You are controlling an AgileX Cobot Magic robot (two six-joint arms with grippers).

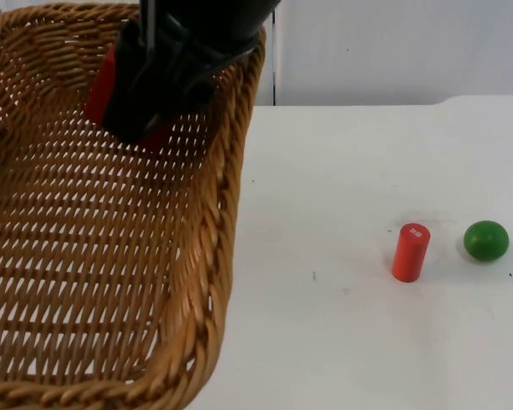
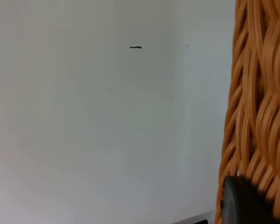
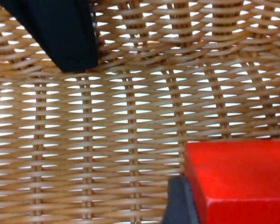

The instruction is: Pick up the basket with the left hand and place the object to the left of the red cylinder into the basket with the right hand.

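Top view: the right gripper [image 1: 141,120] reaches down into the wicker basket [image 1: 226,213] with a red block [image 1: 101,85] pinched between its fingers.

The basket takes up the left half of the frame, raised and tilted, and the red block sits in its upper part, above the woven floor and mostly covered by the black gripper. The right wrist view has the red block [image 3: 240,182] pressed against a black fingertip [image 3: 179,205] over the basket's weave [image 3: 107,130]. The left wrist view has a black fingertip [image 2: 242,203] lying against the basket's braided rim [image 2: 258,93] over the white table [image 2: 107,116]; the left gripper is nearly closed. On the table [image 1: 341,171], right of centre and well apart from the basket, a red cylinder [image 1: 410,252] stands upright, with a green ball [image 1: 486,240] near it on its right.
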